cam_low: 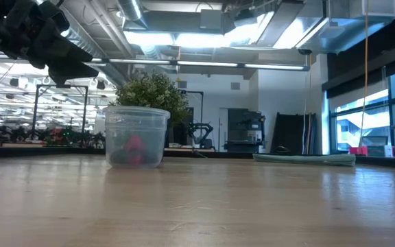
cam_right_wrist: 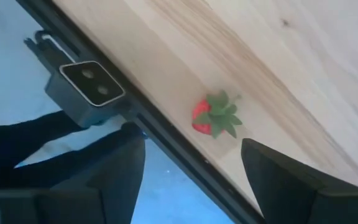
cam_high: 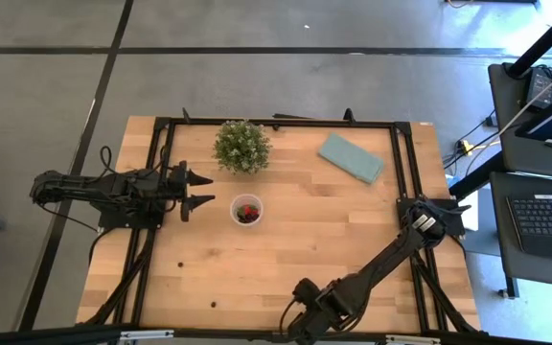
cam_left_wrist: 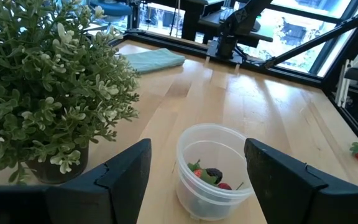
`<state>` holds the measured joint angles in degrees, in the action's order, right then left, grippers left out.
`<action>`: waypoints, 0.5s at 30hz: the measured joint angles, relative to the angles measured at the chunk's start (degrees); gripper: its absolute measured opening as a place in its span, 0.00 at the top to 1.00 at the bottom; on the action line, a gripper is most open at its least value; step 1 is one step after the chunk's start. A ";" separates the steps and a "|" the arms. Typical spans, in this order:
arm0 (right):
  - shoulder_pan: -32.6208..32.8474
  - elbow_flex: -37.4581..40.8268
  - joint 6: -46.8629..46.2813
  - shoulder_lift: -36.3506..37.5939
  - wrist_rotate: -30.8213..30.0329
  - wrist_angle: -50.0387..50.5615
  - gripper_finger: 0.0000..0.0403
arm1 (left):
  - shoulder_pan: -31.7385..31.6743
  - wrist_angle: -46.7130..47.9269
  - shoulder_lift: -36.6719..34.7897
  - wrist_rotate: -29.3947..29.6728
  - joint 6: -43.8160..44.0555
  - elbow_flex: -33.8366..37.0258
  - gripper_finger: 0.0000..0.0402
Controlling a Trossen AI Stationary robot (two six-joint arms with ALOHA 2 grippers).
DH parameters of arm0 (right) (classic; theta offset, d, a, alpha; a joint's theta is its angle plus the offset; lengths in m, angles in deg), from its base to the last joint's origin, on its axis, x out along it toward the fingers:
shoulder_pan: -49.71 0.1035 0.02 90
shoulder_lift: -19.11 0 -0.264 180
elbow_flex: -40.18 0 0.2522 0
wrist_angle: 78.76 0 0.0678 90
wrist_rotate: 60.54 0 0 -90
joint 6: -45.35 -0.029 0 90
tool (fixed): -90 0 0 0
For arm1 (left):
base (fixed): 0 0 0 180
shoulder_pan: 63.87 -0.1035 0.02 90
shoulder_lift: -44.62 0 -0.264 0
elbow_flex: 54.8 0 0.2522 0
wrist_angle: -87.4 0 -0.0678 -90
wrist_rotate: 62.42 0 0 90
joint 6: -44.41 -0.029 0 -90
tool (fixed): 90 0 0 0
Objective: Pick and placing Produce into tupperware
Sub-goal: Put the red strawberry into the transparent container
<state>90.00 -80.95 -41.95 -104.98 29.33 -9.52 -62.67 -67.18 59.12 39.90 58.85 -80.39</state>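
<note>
Right wrist view shows the right gripper [cam_right_wrist: 188,165] part open above a small red strawberry with green top [cam_right_wrist: 214,116] at the wooden bench edge [cam_right_wrist: 166,93], so a careless push could knock it off.

The wooden table [cam_high: 286,249] fills the middle of the frame; near its centre stands the tupperware [cam_high: 247,209] with red and dark produce [cam_high: 247,213] inside, the potted plant [cam_high: 241,146] above it and a teal cloth [cam_high: 350,157] toward the upper right. The left claw [cam_high: 199,189] reaches in from the left, fingers apart, just beside the tupperware; the right claw [cam_high: 304,312] sits at the bottom edge, lower centre.
</note>
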 joint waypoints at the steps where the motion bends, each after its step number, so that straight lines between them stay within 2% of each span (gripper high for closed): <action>1: 0.00 0.00 -0.42 0.01 0.01 -0.34 0.34 | 0.00 0.00 0.00 0.00 0.00 0.00 0.38; 5: -0.02 -0.04 -2.67 -0.68 0.55 -0.56 0.34 | -0.02 0.00 0.00 0.00 0.00 -0.02 0.38; 10: -0.04 -0.04 -2.74 -4.29 5.10 -2.67 0.34 | 0.00 0.54 0.00 0.00 0.00 0.00 0.38; 15: 0.00 -0.02 -3.53 -5.84 5.80 -3.25 0.34 | 0.00 2.41 0.00 0.00 0.00 0.00 0.38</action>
<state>90.00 -80.97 -45.48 -110.82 35.13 -12.77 -62.66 -64.77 59.12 39.90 58.85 -80.39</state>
